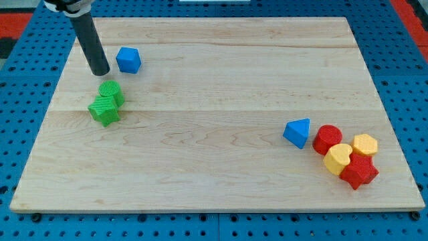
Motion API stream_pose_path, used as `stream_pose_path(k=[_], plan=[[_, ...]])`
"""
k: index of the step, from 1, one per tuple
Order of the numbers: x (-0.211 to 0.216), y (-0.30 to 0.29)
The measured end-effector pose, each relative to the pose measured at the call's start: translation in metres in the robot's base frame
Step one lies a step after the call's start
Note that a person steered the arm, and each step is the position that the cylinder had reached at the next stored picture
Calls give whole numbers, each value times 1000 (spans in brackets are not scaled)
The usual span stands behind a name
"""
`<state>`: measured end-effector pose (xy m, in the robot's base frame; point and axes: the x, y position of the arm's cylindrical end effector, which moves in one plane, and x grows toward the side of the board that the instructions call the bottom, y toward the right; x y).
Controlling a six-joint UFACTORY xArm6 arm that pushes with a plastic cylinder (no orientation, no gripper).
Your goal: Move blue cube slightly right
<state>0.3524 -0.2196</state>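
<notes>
The blue cube (128,59) sits near the view's top left on the wooden board (214,107). My tip (100,71) is at the end of the dark rod, just left of the blue cube and slightly lower, with a small gap between them. Below the tip lie a green cylinder (111,92) and a green star-shaped block (104,110), touching each other.
At the view's lower right is a cluster: a blue triangular block (297,132), a red cylinder (327,138), a yellow heart-like block (338,158), a yellow hexagonal block (364,144) and a red star-like block (360,172). Blue pegboard surrounds the board.
</notes>
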Motion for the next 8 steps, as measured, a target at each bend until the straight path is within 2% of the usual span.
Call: stream_pose_path(k=[2, 3, 4, 5, 7, 8], plan=[[-3, -14], [-3, -74], [-9, -67], [-36, -38], [-24, 46], [-36, 80]])
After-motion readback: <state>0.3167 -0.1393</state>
